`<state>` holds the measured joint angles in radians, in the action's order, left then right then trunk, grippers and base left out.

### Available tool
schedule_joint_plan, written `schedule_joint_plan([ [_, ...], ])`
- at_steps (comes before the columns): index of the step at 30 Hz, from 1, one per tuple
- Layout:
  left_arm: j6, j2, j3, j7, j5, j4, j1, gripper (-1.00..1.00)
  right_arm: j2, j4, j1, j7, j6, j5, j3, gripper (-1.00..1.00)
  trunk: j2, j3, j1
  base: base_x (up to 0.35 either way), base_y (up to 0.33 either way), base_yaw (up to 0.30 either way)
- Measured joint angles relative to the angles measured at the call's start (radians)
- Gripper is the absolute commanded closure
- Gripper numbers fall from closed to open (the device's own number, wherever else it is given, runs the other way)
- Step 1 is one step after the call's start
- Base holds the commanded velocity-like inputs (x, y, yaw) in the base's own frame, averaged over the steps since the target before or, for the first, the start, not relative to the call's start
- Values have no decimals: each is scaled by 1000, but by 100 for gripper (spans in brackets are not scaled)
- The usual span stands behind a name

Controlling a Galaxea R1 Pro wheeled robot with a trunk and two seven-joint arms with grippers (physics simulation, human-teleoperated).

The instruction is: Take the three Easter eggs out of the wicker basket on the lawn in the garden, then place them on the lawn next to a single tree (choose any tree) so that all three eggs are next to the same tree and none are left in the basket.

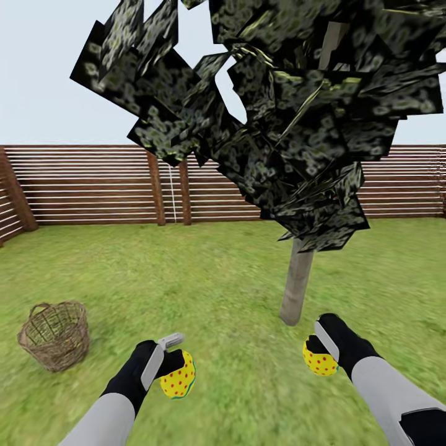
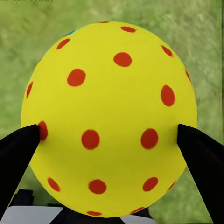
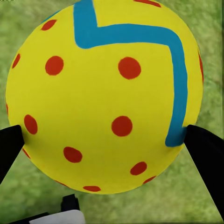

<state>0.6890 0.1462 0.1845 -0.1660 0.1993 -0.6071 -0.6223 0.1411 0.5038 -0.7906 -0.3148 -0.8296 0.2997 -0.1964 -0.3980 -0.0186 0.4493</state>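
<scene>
My left gripper (image 1: 175,367) is shut on a yellow Easter egg (image 1: 178,376) with red dots, held above the lawn (image 1: 217,279). In the left wrist view that egg (image 2: 109,116) sits between the two black fingers (image 2: 16,154). My right gripper (image 1: 319,350) is shut on a second yellow egg (image 1: 319,360) with red dots, close to the foot of the tree's trunk (image 1: 296,285). The right wrist view shows this egg (image 3: 102,98) with a blue band. The wicker basket (image 1: 56,334) stands on the grass to the left of my left arm; its inside is partly visible.
A dark brown slatted fence (image 1: 93,186) runs across the back of the garden. The tree's dark crown (image 1: 279,111) hangs over the upper right of the head view. Open grass lies between the basket and the trunk.
</scene>
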Motion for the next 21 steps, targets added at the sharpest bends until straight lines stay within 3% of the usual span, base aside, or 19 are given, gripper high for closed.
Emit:
schedule_joint_plan([
  [17, 0, 0, 0, 0, 0, 0, 0, 100, -3, 0, 0, 0, 0, 0, -4, 100, -1, 19, 0, 0, 0, -237],
  [21, 1, 0, 0, 8, 1, -1, 0, 100, -3, 0, -1, 0, 0, -1, -4, 100, -1, 21, 0, 0, 0, -56],
])
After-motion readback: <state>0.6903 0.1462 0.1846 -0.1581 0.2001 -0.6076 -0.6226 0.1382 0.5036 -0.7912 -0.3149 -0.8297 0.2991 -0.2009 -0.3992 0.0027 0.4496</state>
